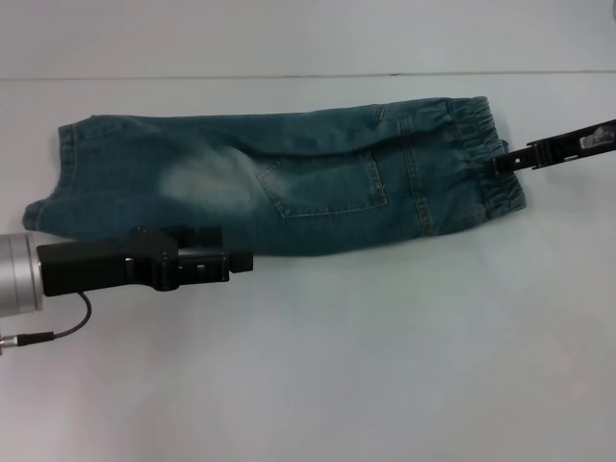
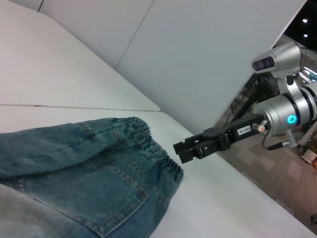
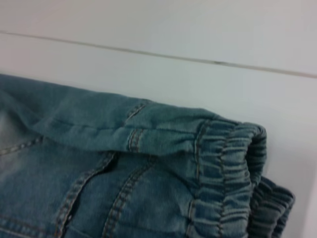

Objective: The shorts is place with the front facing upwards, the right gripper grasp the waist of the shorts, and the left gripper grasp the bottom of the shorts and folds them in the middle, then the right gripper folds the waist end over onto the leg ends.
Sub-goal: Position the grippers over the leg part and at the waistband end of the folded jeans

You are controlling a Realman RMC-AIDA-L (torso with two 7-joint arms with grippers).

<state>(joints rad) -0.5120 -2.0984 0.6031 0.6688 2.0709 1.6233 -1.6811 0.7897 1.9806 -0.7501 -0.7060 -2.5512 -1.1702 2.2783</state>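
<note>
I see the shorts (image 1: 279, 183) folded lengthwise on the table (image 1: 385, 366), across the upper middle of the head view. Left wrist view alone shows the right gripper (image 2: 179, 151) with jaws wide open just off the waist of the shorts (image 2: 148, 139) — not clamped. Left gripper (image 1: 241, 260) sits lower left, at the near edge; jaw state unclear.

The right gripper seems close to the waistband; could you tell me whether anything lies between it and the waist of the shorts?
Nothing visible does. The right gripper sits at the edge of the waist of the shorts, with only bare table around. The left gripper is over the near edge of the shorts, towards the leg ends.
</note>
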